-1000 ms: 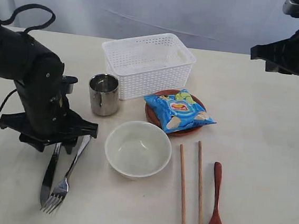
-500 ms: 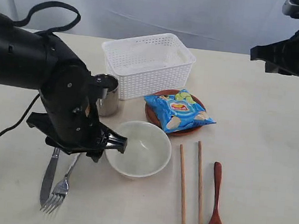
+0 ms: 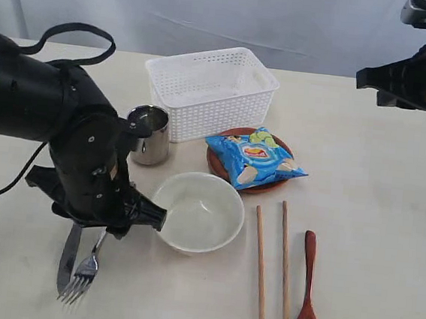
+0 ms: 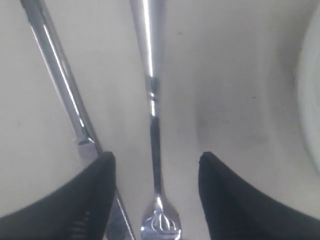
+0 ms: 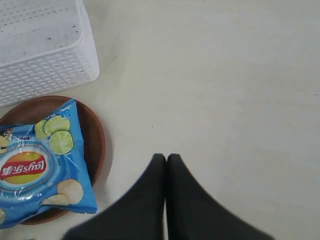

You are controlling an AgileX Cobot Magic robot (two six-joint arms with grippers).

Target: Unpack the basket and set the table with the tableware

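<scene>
Left gripper (image 4: 156,197) released, jaws apart astride fork (image 4: 151,100) lying beside knife (image 4: 60,95) on table (image 3: 387,236), right gripper (image 5: 166,167) clenched, empty, above table, basket (image 3: 208,91) beyond bowl (image 3: 196,212)

One blue chips bag (image 3: 255,157) lies flat, printed face up, right of centre in the exterior view. Its foil is crinkled and glossy. The print shows a red and yellow logo, lime slices and pale chips; the right wrist view (image 5: 37,170) confirms these. A pale grey backdrop (image 3: 212,12) fills the rear, with a faint diagonal crease.
</scene>
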